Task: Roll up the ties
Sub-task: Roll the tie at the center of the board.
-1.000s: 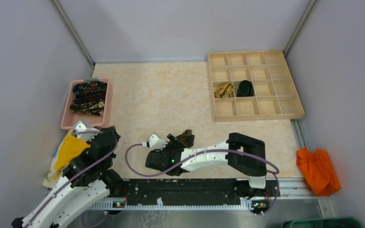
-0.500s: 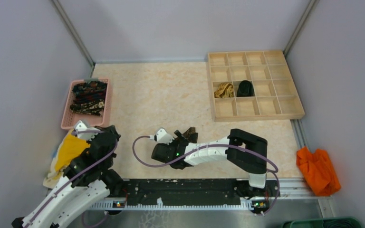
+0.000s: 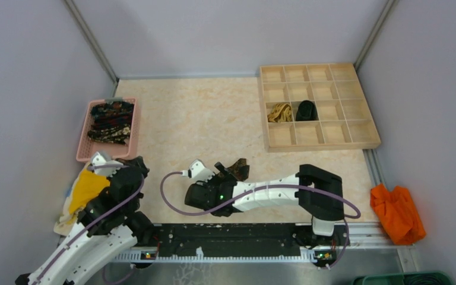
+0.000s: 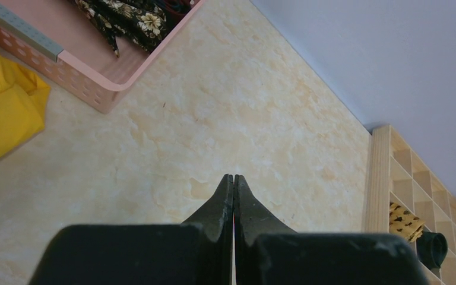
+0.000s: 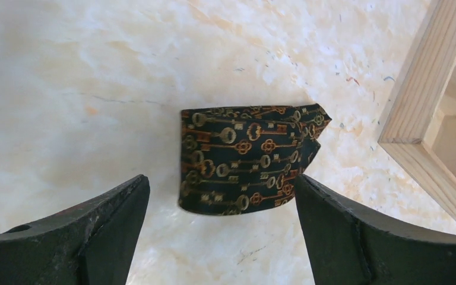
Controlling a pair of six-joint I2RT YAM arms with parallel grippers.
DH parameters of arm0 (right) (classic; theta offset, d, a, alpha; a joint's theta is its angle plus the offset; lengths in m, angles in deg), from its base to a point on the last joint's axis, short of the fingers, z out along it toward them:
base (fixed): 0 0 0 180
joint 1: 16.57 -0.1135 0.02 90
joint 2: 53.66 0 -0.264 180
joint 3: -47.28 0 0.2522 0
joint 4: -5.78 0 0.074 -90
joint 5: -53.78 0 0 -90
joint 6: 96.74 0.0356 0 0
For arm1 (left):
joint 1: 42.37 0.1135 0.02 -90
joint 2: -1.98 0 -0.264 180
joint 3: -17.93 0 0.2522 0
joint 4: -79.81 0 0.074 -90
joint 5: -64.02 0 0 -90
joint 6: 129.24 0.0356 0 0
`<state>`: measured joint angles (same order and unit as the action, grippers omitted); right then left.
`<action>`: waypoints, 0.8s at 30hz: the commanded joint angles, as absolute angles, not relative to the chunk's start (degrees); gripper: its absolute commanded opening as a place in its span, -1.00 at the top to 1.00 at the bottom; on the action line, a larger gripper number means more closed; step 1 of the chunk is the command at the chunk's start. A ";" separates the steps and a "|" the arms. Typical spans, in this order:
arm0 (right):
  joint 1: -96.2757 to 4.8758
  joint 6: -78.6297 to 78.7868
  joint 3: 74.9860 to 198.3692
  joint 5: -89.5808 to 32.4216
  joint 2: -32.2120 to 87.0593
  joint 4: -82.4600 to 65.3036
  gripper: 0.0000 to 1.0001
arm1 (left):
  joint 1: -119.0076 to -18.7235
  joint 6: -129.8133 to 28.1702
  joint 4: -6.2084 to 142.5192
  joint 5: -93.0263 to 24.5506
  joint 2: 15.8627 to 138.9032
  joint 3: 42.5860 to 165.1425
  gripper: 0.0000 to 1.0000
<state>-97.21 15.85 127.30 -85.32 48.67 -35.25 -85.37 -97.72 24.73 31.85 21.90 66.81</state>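
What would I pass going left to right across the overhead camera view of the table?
Pink basket → dark patterned tie → wooden tray → orange cloth.

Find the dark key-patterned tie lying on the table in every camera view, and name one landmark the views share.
Top external: the key-patterned tie lies on the table, just below the picture's centre.
Left wrist: not in it.
Right wrist: centre of the picture, between the two spread fingers.
Shared landmark: the wooden compartment tray, toward the right in all three views.
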 commanded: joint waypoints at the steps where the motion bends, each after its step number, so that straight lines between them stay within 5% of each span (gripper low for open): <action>1: -100.28 16.11 130.57 -85.09 44.62 -35.78 -0.82 | -85.52 -101.91 21.56 34.47 20.05 66.24 1.00; 24: -92.85 14.69 125.84 -82.26 53.52 -31.06 -0.77 | -85.52 -98.23 25.38 33.58 20.01 65.08 1.00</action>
<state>-93.76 15.31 126.56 -83.25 52.43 -33.35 -85.37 -96.65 25.39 31.82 20.54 65.89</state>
